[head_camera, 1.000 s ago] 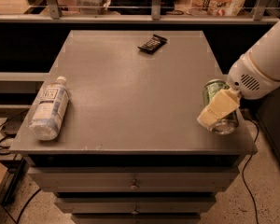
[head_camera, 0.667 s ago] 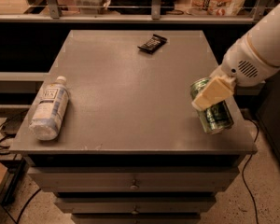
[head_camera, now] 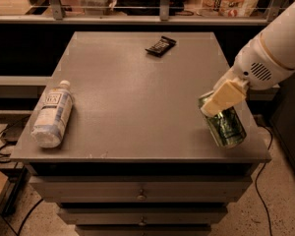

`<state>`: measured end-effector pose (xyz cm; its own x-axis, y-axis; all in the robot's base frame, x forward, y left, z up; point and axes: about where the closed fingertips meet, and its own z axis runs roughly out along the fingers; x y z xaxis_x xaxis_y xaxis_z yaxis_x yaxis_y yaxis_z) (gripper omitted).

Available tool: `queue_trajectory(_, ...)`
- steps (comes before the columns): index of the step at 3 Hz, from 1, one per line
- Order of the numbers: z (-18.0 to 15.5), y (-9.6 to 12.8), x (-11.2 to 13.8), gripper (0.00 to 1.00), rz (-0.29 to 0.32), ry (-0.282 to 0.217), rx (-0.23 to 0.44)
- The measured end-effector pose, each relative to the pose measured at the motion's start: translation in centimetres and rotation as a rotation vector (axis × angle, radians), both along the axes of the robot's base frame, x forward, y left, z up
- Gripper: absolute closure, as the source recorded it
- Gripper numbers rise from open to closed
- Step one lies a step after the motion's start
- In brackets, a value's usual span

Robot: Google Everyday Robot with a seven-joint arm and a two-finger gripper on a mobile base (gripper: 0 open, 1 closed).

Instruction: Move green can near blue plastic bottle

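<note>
1. Gripper [head_camera: 221, 102], a cream two-finger claw on the white arm [head_camera: 280, 38], sits over the table's front right area. Its fingers are closed across the upper body of the green aluminium drink can [head_camera: 227, 128].
2. Can hangs tilted, one silver end turned toward the camera. It appears clear of the grey rectangular tabletop [head_camera: 137, 92], judged a carrying hold that lets it travel without dragging.
3. Clear plastic bottle with pale blue-and-white label [head_camera: 51, 114] lies on its side at the front left edge, well apart from the can.
4. Black flat packet [head_camera: 161, 45] lies near the far edge, outside the likely path.
5. Judgement: the leftward transfer is not yet made, and the tilted grip risks slippage.
</note>
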<state>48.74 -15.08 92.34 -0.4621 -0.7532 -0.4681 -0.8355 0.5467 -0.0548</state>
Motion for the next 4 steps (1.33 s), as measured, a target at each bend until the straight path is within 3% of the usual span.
queue_trajectory(1,1.0,3.9,0.8,1.00,0.073,-0.032,0.076)
queue_trajectory(2,1.9,10.3,1.9,1.00,0.177,-0.013,0.199)
queue_trajectory(4,0.9,22.1,2.9,1.00,0.302,0.169,0.435)
